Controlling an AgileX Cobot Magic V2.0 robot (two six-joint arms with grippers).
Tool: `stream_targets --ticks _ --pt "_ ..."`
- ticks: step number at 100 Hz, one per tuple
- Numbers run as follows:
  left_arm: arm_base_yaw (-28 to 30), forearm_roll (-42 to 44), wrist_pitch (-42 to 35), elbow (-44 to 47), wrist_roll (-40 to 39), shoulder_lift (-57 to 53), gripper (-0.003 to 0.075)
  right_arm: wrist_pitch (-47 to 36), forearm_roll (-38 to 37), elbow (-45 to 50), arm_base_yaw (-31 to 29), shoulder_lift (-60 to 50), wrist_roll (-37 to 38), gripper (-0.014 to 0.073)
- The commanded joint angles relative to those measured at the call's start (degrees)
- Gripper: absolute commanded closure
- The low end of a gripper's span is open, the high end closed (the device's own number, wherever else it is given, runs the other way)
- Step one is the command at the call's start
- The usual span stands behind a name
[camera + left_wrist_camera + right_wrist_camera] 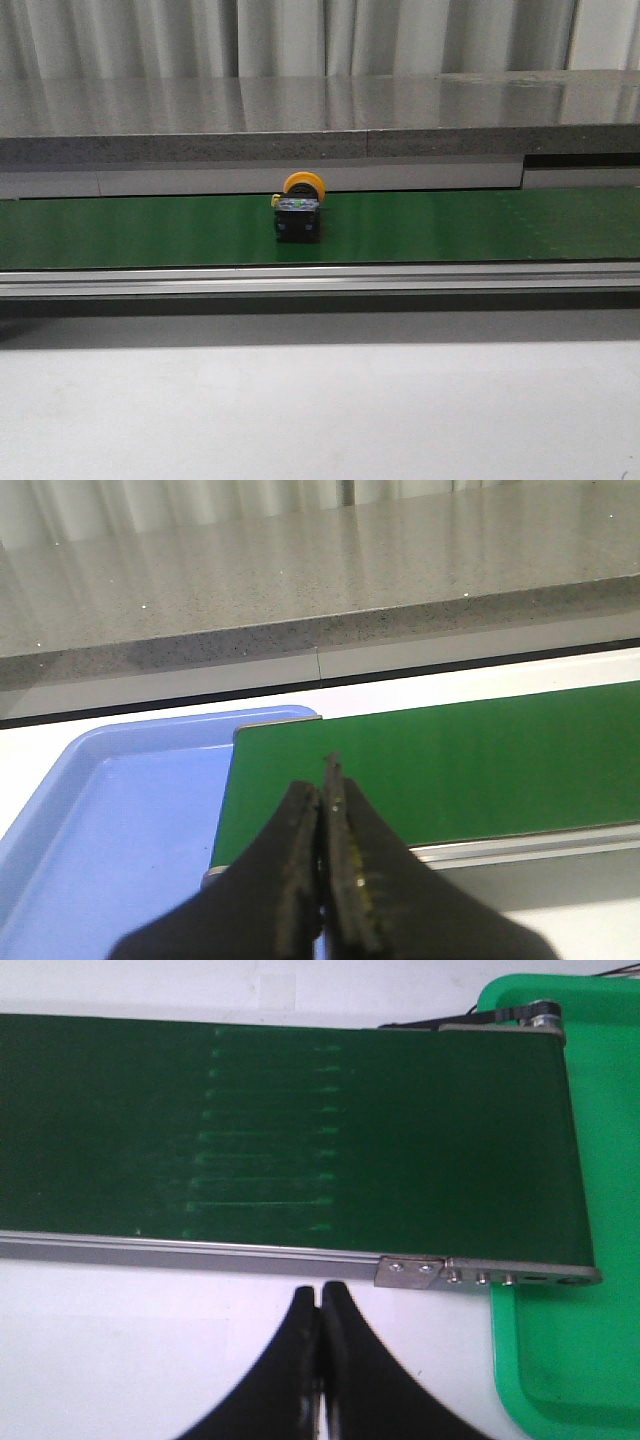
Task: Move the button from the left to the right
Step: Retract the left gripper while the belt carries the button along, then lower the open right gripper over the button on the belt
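The button (298, 211), a yellow-orange cap on a dark cube body with small green marks, lies on the green conveyor belt (480, 225) near the middle of the front view. Neither gripper shows in the front view. My left gripper (325, 780) is shut and empty, over the belt's left end (450, 770) beside a blue tray (110, 820). My right gripper (320, 1295) is shut and empty, over the white table just in front of the belt's right end (300, 1130). The button is out of both wrist views.
A green tray (570, 1350) sits under the belt's right end. A metal rail (320, 278) runs along the belt's front edge. A grey stone counter (320, 115) stands behind the belt. White table (320, 410) lies in front.
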Motion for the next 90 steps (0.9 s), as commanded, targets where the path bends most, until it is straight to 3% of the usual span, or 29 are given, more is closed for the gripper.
stream_targets --ticks 1,14,33,43,64,90 --pt "-0.37 -0.58 -4.19 -1.56 -0.04 0.35 0.0739 -2.62 -0.02 -2.19 0.02 0.00 -0.12 0.0652" --pt "-0.37 -0.58 -4.19 -1.56 -0.04 0.35 0.0739 -2.69 0.25 -2.19 0.02 0.00 -0.12 0.0529" --pt "-0.37 -0.58 -4.19 -1.56 -0.04 0.35 0.0739 -2.97 1.18 -2.19 0.02 0.00 -0.12 0.0090" --pt "-0.37 -0.58 -4.19 -1.56 -0.04 0.35 0.0739 -4.19 1.18 -2.19 0.02 0.00 -0.12 -0.0053" --pt "-0.37 -0.58 -4.19 -1.56 -0.04 0.35 0.0739 -6.79 1.61 -2.19 0.02 0.00 -0.12 -0.0070" --pt "-0.37 -0.58 -4.19 -1.56 -0.04 0.35 0.0739 -7.98 9.45 -3.26 0.07 1.85 -0.17 -0.0070"
